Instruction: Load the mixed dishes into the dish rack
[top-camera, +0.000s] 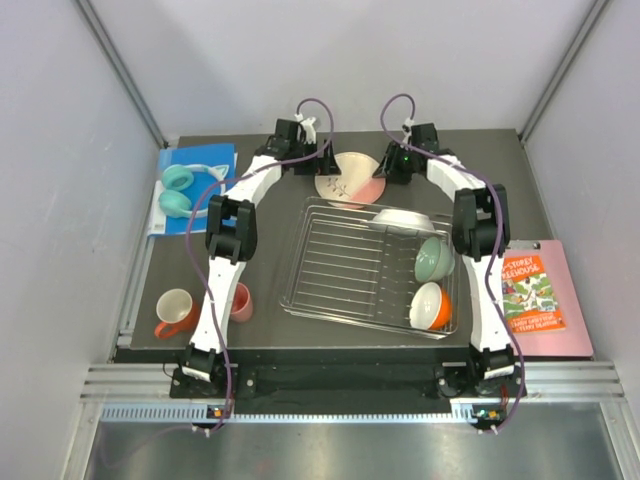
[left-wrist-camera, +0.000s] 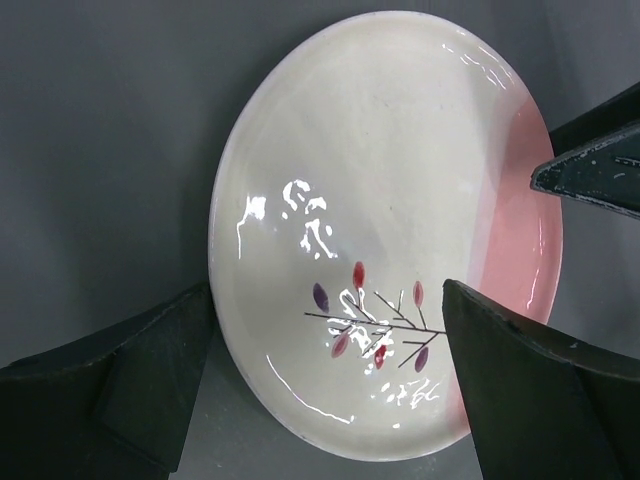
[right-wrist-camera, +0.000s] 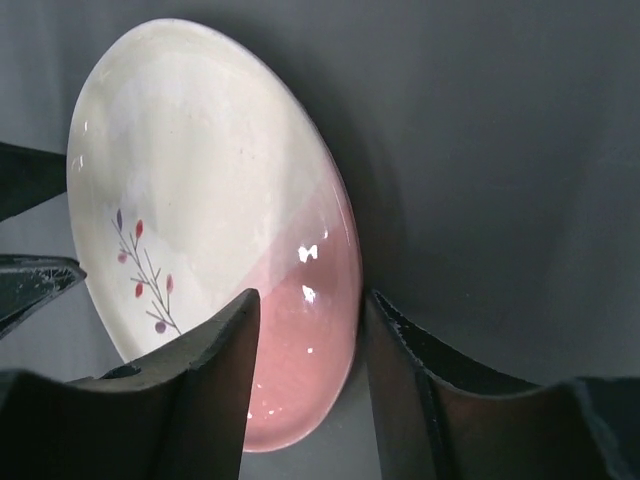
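The pink-and-cream plate (top-camera: 349, 178) lies behind the dish rack (top-camera: 330, 300), between both grippers. My left gripper (left-wrist-camera: 326, 290) is wide open over the plate's (left-wrist-camera: 380, 210) cream side, with one finger on each side of its near rim. My right gripper (right-wrist-camera: 308, 300) is open but narrowed, straddling the pink rim of the plate (right-wrist-camera: 300, 330); a thin gap shows beside the outer finger. In the rack sit the white plate (top-camera: 403, 220), the mint-green bowl (top-camera: 434, 258) and the orange bowl (top-camera: 430, 306). The orange mug (top-camera: 175, 310) and pink cup (top-camera: 241, 302) stand at the front left.
A pair of teal headphones lies on a flat blue board (top-camera: 200, 160) at the back left. A colourful book (top-camera: 530, 295) on a pink board (top-camera: 570, 335) lies right of the rack. Grey walls close in the back and both sides.
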